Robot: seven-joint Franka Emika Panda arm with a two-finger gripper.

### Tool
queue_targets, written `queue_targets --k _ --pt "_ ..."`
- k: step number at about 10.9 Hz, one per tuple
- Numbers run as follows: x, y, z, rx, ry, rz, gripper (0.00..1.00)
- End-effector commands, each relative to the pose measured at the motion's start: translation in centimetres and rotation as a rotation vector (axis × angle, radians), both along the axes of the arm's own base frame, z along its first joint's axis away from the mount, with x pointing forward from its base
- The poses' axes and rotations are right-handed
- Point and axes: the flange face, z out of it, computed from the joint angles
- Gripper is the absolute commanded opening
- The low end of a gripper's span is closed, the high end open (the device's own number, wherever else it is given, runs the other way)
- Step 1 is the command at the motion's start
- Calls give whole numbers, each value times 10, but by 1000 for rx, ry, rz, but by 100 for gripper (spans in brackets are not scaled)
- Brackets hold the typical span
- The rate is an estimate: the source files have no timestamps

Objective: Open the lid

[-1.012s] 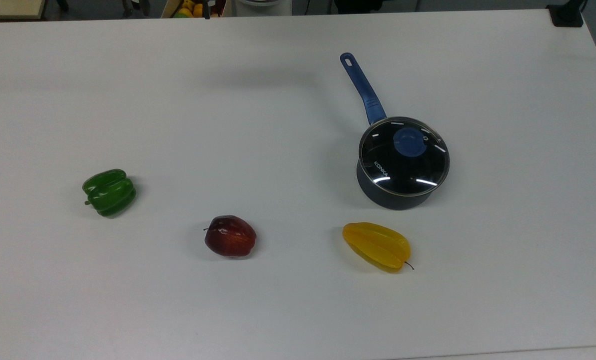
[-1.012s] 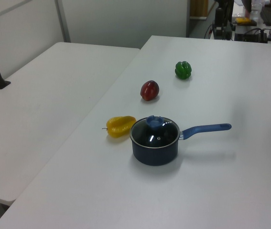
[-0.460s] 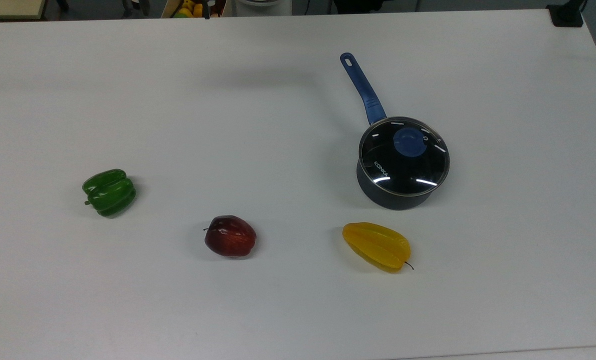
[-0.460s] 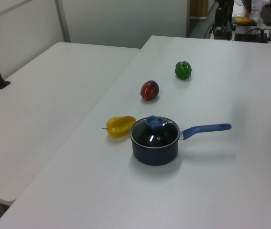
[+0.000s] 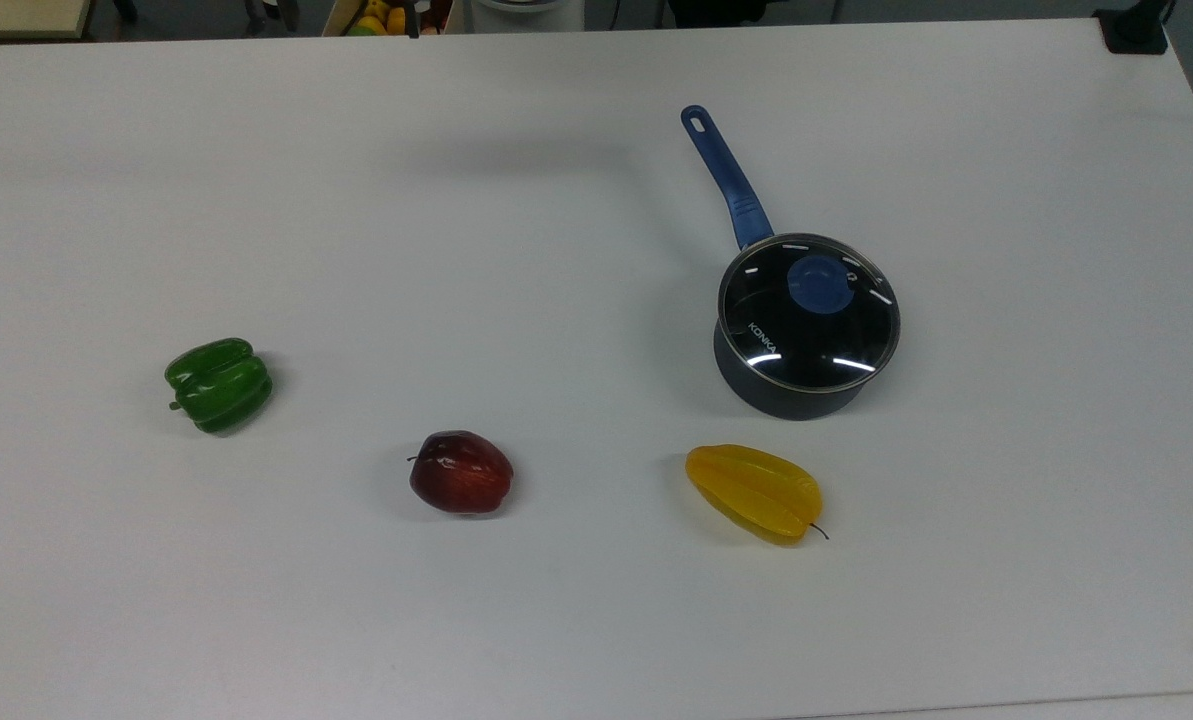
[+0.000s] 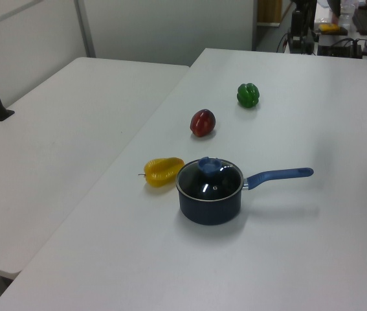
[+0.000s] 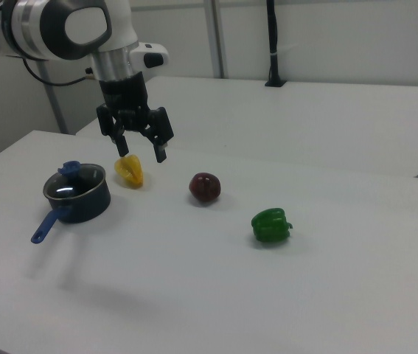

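Glass lid (image 5: 808, 312) sits closed on the saucepan (image 5: 791, 385), beside the yellow fruit (image 5: 754, 492), while your gripper (image 7: 140, 149) hangs spread-fingered above the table, so you're at the approach: bring it over the blue knob (image 5: 821, 283), descend, pinch.

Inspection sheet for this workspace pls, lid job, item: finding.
Surface: white table, bare apart from the items below.
Job's things: lid seated on the dark saucepan, blue knob on top; the saucepan's blue handle points to the top view's top.
Clutter: green pepper, red apple, yellow starfruit, all apart from the saucepan.
Grippers: claw open, holding nothing, raised above the table, to the right view's right of the saucepan.
Cables: one runs from the arm's upper part at the right view's left.
Surroundings: second white table alongside; black pole on a table behind.
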Motion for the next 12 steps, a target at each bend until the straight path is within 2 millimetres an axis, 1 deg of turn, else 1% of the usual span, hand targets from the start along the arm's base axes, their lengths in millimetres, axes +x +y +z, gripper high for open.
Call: queue_targets --k 1,4,6,7,8,9,10,11,12 --pt "-5 -2 5 10 -3 22 100" --pt "-7 0 5 14 -2 24 100" --pt "-6 23 -10 22 16 50 100" --pt "-3 47 -13 48 6 86 100" --pt "1 65 -14 70 -14 112 100" --pt "2 92 -20 75 -15 157 100" --pt "2 118 -21 77 -27 160 100" --pt "3 153 -24 83 -50 147 100" --pt "7 183 -32 92 -71 145 100"
